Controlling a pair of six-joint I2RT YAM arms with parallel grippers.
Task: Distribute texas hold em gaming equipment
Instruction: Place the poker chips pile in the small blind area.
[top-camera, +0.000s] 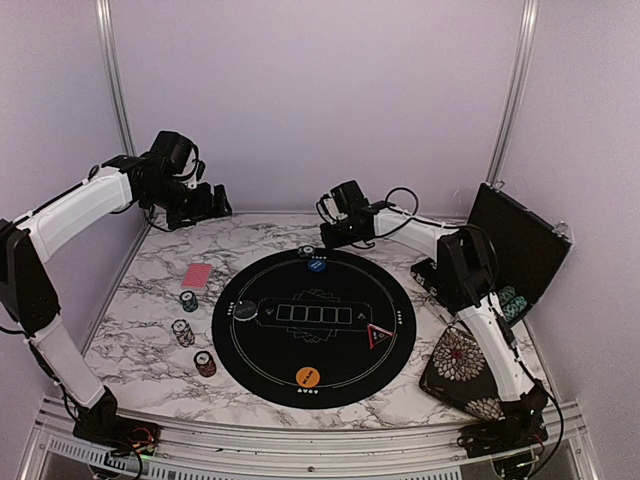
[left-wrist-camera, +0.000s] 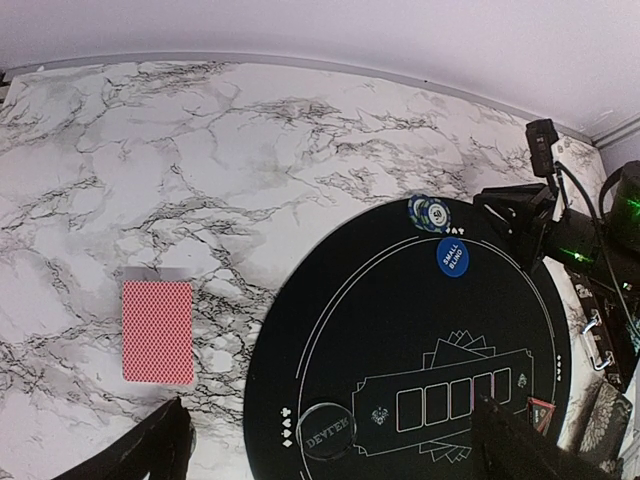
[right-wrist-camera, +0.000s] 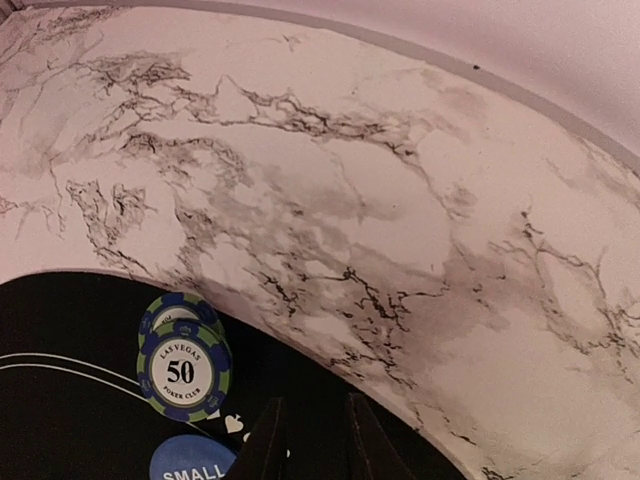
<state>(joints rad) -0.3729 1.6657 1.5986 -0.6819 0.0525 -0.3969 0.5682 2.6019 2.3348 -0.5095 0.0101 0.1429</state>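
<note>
A black round mat (top-camera: 345, 375) lies mid-table. At its far edge sit a small stack of blue-green poker chips (top-camera: 306, 252) (right-wrist-camera: 184, 370) and a blue disc (top-camera: 317, 266) (right-wrist-camera: 195, 462). My right gripper (top-camera: 333, 240) (right-wrist-camera: 312, 440) hovers just right of them, its fingers a narrow gap apart with nothing between. A clear dealer disc (top-camera: 245, 312) (left-wrist-camera: 327, 431), an orange disc (top-camera: 308, 378) and a red-edged triangle (top-camera: 378, 336) also lie on the mat. Red-backed cards (top-camera: 198, 275) (left-wrist-camera: 157, 331) lie left of it. My left gripper (top-camera: 215, 205) (left-wrist-camera: 335, 435) hangs open high at the back left.
Three chip stacks (top-camera: 189, 300) (top-camera: 183, 332) (top-camera: 205, 363) stand on the marble left of the mat. A floral pouch (top-camera: 460, 365) lies at the right front. An open black case (top-camera: 520, 255) with chips (top-camera: 513, 303) stands at the right edge.
</note>
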